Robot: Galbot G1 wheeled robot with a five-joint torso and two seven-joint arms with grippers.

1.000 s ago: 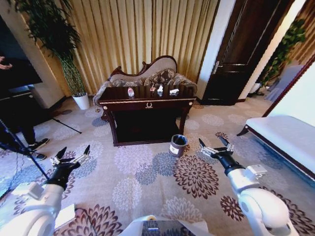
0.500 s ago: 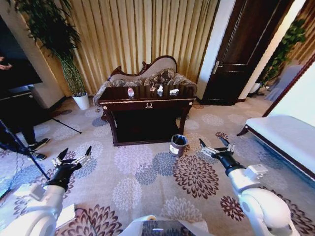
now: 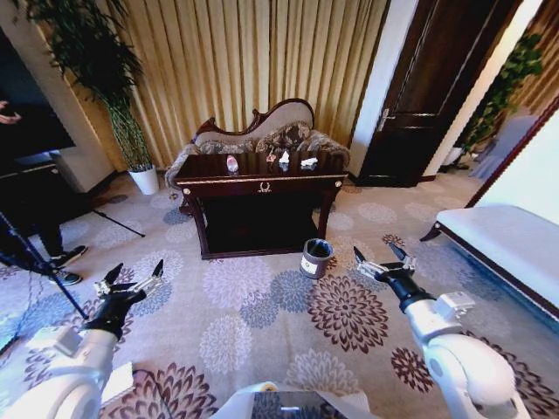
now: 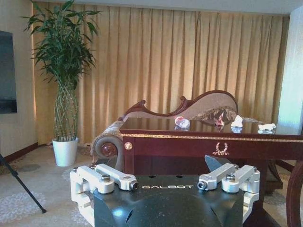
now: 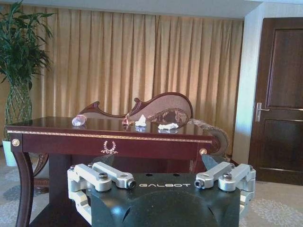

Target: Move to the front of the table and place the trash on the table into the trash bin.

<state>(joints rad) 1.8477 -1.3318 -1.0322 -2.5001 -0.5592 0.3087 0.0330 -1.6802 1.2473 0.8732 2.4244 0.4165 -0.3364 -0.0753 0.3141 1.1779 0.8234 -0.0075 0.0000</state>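
Note:
The dark brown table [image 3: 262, 185] with gold trim stands ahead of me across the carpet. On its top lie the trash pieces: a small clear bottle [image 3: 232, 163] with a red cap, a reddish wrapper [image 3: 271, 159] and white crumpled paper [image 3: 309, 162]. The wrist views show the same bottle [image 4: 182, 122] [image 5: 79, 120] and paper [image 4: 236, 121] [image 5: 168, 126] on the table [image 4: 213, 139] [image 5: 109, 137]. By the table's front right leg, the dark trash bin [image 3: 315, 257] sits on the floor. My left gripper [image 3: 137, 272] and right gripper [image 3: 376, 254] hover above table height, both open and empty, well short of the table.
A carved sofa [image 3: 253, 131] stands behind the table against gold curtains. A white plant pot [image 3: 145, 179] is at the left, a tripod leg [image 3: 44, 271] near my left arm, a white bench [image 3: 507, 240] at the right, a dark door [image 3: 428, 87] beyond. Flowered carpet lies between me and the table.

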